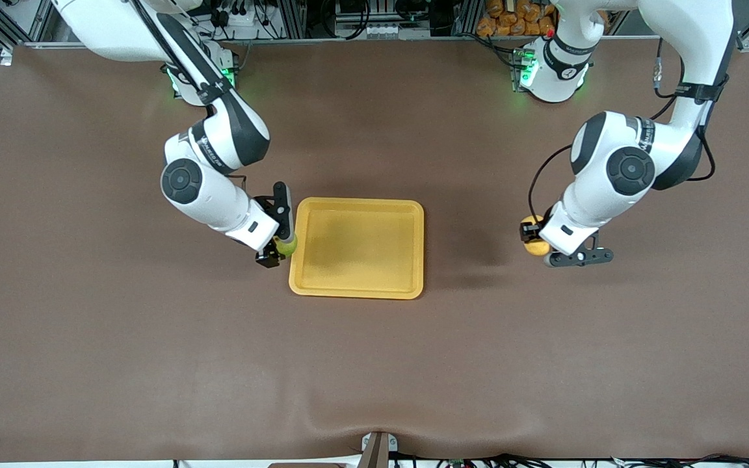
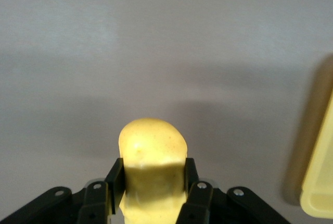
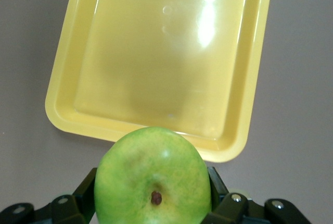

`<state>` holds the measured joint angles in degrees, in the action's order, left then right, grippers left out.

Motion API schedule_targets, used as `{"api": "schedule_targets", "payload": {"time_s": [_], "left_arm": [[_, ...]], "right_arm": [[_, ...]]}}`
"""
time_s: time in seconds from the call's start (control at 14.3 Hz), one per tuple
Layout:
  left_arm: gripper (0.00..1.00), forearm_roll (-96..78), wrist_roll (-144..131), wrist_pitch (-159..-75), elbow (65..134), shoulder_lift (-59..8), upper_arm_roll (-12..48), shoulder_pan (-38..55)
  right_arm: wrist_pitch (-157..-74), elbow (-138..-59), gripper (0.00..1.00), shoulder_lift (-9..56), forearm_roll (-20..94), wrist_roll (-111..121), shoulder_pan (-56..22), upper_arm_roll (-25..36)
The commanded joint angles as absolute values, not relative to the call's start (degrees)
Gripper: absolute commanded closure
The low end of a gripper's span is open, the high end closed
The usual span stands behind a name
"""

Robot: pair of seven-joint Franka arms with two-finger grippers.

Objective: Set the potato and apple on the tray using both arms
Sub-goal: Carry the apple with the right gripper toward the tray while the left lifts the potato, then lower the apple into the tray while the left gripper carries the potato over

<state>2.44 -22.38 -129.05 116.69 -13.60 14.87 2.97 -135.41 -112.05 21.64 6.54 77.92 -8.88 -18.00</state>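
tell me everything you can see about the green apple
The small round light-green apple looks smooth and glossy, with a brownish stem dimple facing the right wrist camera. The right gripper is shut on it, one finger on each side, holding it in the air at the edge of the bare flat yellow plastic tray.

The right gripper (image 3: 153,208) is clamping the apple (image 3: 152,181) between its black fingers (image 3: 86,190), with the brown stem dimple facing the camera. The green fruit is hanging in the air just over the rim of the tray (image 3: 67,62), whose bare yellow floor is catching a bright glare. Brown table (image 3: 296,104) is showing around the tray.
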Motion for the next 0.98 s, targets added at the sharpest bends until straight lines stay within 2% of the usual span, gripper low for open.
{"api": "schedule_targets", "payload": {"time_s": [0.0, 0.42, 0.63, 0.91], "left_arm": [[0.84, 3.43, -22.94, -127.53, 115.58, -13.01, 16.69, 2.81], [0.83, 3.43, -22.85, -127.62, 113.38, -15.29, 20.65, 4.48], [0.83, 3.34, -24.07, -127.53, 111.36, -17.13, 20.65, 8.08], [0.84, 3.34, -27.14, -127.62, 106.98, -21.61, 20.65, 11.59]], "right_arm": [[-137.54, -112.41, 1.0, 22.14, 6.33, 77.34, -11.24, -17.49], [-140.71, -112.41, 1.0, 24.43, 2.65, 68.58, -15.46, -17.05], [-145.44, -112.41, 1.0, 27.67, -0.95, 62.51, -17.83, -17.05], [-145.99, -112.15, 1.0, 29.61, -7.37, 55.47, -19.07, -16.96]]}}
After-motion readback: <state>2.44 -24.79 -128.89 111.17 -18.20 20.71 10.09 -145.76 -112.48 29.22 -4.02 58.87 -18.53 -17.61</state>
